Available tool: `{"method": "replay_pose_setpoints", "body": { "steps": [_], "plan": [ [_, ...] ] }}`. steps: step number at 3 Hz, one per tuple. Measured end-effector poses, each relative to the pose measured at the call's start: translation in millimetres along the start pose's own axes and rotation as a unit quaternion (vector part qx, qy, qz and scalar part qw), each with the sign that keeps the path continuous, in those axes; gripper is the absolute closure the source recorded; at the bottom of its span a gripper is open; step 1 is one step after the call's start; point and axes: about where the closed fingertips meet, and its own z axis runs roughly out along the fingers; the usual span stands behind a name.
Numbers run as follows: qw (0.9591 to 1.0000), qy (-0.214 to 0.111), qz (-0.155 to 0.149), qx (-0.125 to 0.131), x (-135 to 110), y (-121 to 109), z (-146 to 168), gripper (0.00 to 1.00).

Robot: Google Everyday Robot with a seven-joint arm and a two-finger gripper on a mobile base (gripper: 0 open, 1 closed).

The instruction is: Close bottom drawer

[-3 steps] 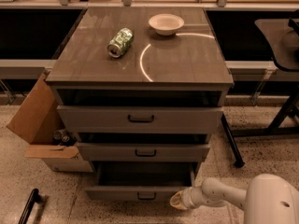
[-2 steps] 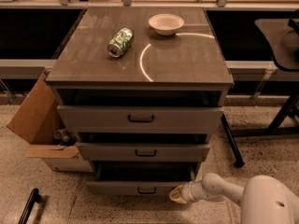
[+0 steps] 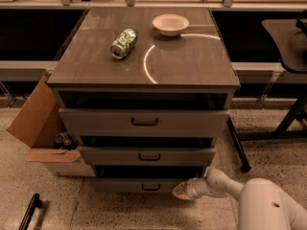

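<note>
The grey cabinet [image 3: 144, 71] stands in the middle of the floor. The bottom drawer [image 3: 124, 185] sits at its 6 o'clock, lowest of three, its flat front carrying a small black handle [image 3: 151, 187]. A dark gap shows above that front, and the front juts out further than the middle drawer does. The gripper [image 3: 182, 190] is at the drawer front's 3 o'clock end, touching or just beside it, on a pale arm [image 3: 220, 183] reaching in from 5 o'clock; I cannot tell whether it is spread or pressed together. On the cabinet top a green can [image 3: 123, 43] lies on its side at 11 o'clock and a white bowl [image 3: 171, 24] sits at 1 o'clock. A cardboard box [image 3: 36, 123] rests at the cabinet's 9 o'clock.
</note>
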Motion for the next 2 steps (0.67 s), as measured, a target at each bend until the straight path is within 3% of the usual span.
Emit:
{"method": "replay_pose_setpoints", "body": {
  "steps": [2],
  "plan": [
    [0.9999, -0.006, 0.009, 0.001, -0.9, -21.2, 5.0, 1.00]
  ]
}}
